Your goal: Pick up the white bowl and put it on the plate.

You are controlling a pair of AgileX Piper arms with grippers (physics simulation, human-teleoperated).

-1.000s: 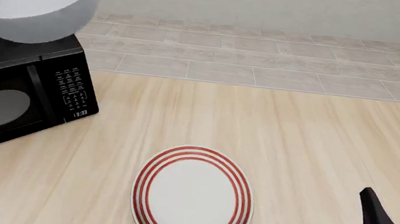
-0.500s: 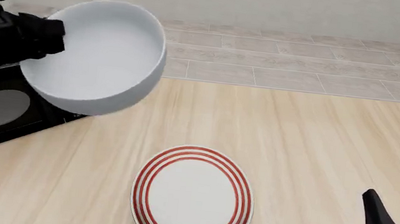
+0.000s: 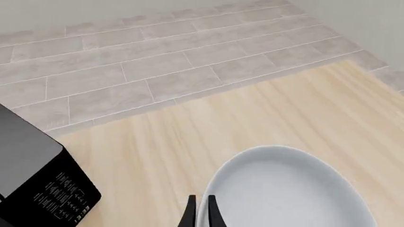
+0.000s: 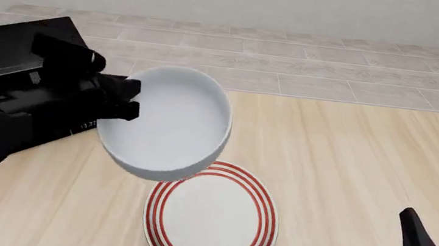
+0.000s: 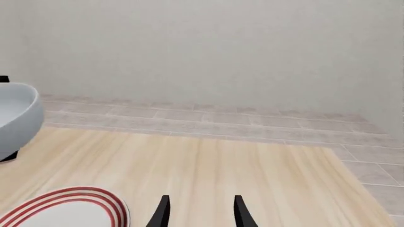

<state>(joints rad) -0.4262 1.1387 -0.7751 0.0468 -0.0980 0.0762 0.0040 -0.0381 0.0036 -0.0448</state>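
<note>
Item: white bowl [image 4: 172, 124], glossy, rigid, likely slippery and breakable.
Location: airborne, tilted, beside left gripper [image 4: 130, 100], above the plate [image 4: 211, 215] edge.
Hold: left gripper pinches the rim; wall seemingly between its fingers.
Right gripper [image 5: 198, 210]: parted, empty, low over bench [image 4: 346, 167].

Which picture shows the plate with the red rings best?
The front view: the plate shows nearly whole from above, with the white bowl, held by the left gripper, covering only its far edge. The right wrist view catches just one corner of it. The left wrist view doesn't show it.
</note>
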